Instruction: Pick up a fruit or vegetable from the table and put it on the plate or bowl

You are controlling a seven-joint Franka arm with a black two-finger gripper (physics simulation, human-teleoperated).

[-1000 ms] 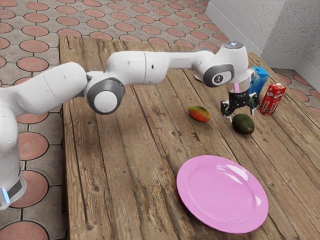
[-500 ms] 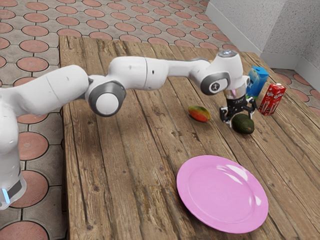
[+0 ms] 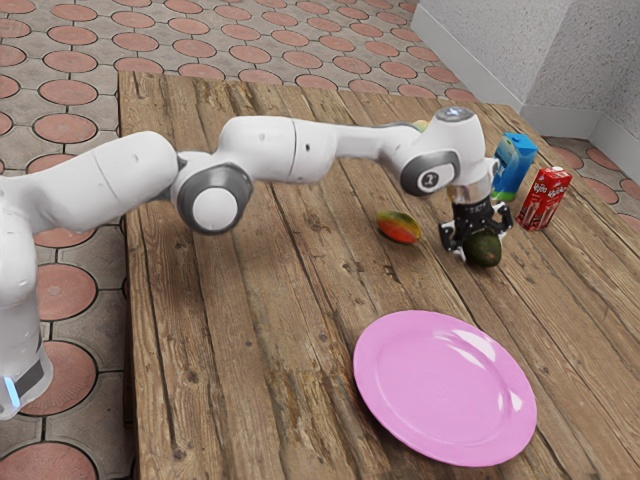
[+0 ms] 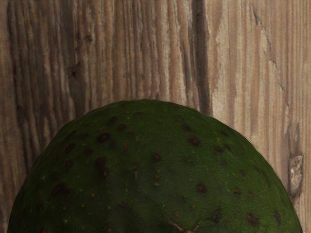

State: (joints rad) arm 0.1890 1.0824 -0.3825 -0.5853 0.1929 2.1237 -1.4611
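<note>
Directly under pincer [image 3: 476,238], w/ jaws astride: grn fruit [image 3: 488,251] [image 4: 155,170]

Dark green speckled avocado [image 3: 487,249]; red-green mango [image 3: 399,227] near it; pink plate [image 3: 445,386] well apart.

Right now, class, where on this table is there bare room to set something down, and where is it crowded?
Free: the boards at the exterior view's left of the plate and mango; the plate's top too. Crowded: the far corner, where the tool straddles the avocado beside the blue carton and red box.
</note>
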